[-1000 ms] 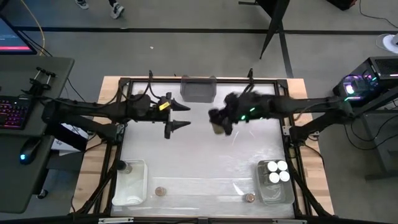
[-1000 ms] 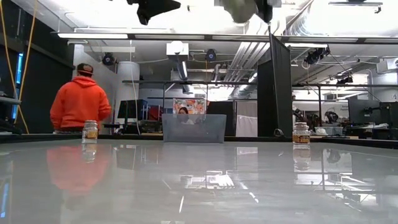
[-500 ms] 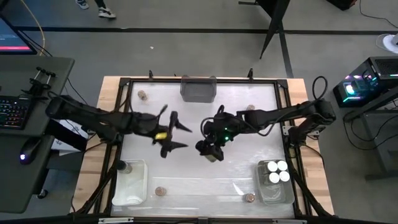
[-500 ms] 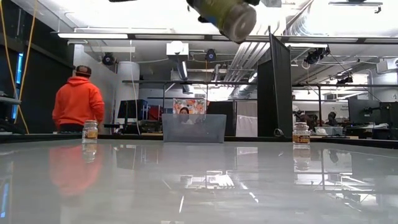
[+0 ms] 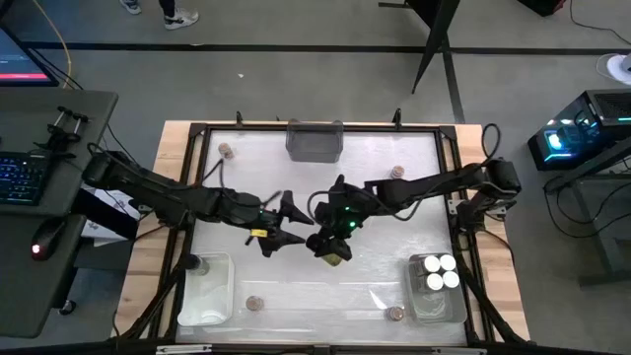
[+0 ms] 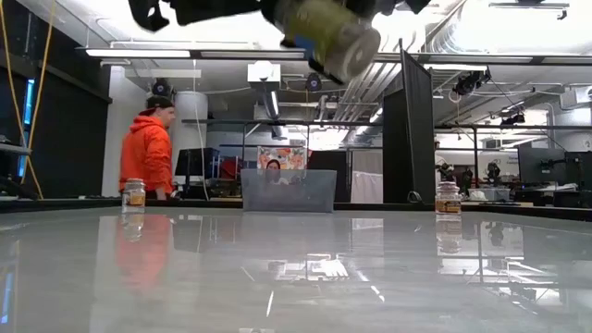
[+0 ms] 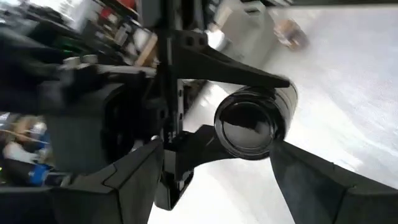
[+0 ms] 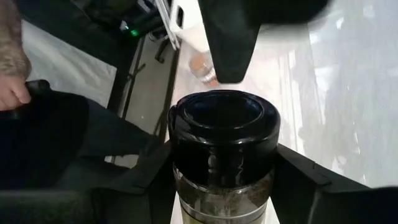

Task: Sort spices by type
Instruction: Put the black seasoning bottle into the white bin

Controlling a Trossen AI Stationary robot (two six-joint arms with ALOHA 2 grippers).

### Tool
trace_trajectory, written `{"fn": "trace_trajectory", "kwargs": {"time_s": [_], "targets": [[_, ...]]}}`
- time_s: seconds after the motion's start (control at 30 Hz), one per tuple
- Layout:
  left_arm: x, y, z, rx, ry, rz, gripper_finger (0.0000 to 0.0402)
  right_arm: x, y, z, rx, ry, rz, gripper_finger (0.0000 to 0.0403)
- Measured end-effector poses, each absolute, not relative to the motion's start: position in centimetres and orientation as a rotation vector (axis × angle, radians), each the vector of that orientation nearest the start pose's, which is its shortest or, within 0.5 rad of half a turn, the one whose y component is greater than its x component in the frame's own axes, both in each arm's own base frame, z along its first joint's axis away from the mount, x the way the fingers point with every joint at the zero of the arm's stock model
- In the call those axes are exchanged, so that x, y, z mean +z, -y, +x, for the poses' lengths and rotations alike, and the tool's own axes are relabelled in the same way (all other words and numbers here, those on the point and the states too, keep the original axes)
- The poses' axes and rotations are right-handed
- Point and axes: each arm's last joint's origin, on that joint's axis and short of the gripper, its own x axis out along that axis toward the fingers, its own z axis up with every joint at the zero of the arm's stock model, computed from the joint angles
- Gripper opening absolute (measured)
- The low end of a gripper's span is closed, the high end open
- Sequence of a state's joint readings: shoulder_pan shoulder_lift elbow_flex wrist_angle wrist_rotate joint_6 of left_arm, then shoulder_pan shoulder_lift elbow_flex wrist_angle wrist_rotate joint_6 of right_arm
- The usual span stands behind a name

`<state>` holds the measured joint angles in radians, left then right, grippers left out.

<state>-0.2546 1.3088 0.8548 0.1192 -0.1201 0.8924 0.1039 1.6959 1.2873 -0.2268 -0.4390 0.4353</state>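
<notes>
Right gripper (image 5: pixel 333 247): jaws pinching a dark-lidded spice jar (image 5: pixel 335 248), held tilted in the air above the middle of the table (image 5: pixel 394 212); in the right wrist view the black lid (image 8: pixel 224 127) sits between its two fingers.

Left gripper (image 5: pixel 292 223): jaws spread wide, empty, just beside the held jar, its fingers (image 7: pixel 230 71) on either side of the lid end.

Clear bin (image 5: pixel 437 296), near right corner of the table: four white-lidded jars (image 5: pixel 440 272).

Clear bin (image 5: pixel 205 296), near left corner: one jar (image 5: pixel 194 264) at its edge.

Grey bin (image 5: pixel 315 141), far edge of the table.

Loose cork-topped jars on the table: far left (image 5: pixel 225 150), far right (image 5: pixel 398 172), near left (image 5: pixel 254 303), near right (image 5: pixel 396 313).

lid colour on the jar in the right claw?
Black lid on the jar; clearest in the right wrist view.
</notes>
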Motion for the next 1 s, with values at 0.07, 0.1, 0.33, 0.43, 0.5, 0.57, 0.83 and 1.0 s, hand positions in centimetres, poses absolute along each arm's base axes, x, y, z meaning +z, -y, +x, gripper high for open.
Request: {"fn": "trace_trajectory", "kwargs": {"time_s": [0.07,0.1,0.33,0.43,0.5,0.57,0.83,1.0], "targets": [[26.7,7.1,28.4,-0.296,-0.296,0.937,0.0281,26.0,-4.9,37.8,0.369,-0.76,0.536,0.0195],[26.6,7.2,28.6,-0.304,-0.31,0.931,0.0281,25.8,-4.9,37.9,0.369,-0.766,0.543,0.0195],[25.3,7.5,28.9,-0.395,-0.387,0.873,0.0281,24.2,-5.0,38.3,0.378,-0.827,0.548,0.0195],[24.7,7.6,28.9,-0.443,-0.421,0.875,0.0281,23.9,-4.9,38.3,0.373,-0.844,0.53,0.0195],[24.2,7.7,29.0,-0.452,-0.433,0.877,0.0282,23.7,-4.9,38.4,0.367,-0.84,0.517,0.0195],[23.8,7.8,29.4,-0.456,-0.433,0.886,0.0281,23.5,-4.8,38.5,0.361,-0.847,0.52,0.0195],[22.7,8.1,30.7,-0.427,-0.399,0.927,0.0281,22.8,-4.8,38.7,0.366,-0.868,0.53,0.0195],[22.7,8.0,30.8,-0.401,-0.409,0.933,0.0281,22.7,-4.8,38.7,0.363,-0.87,0.528,0.0195]]}}
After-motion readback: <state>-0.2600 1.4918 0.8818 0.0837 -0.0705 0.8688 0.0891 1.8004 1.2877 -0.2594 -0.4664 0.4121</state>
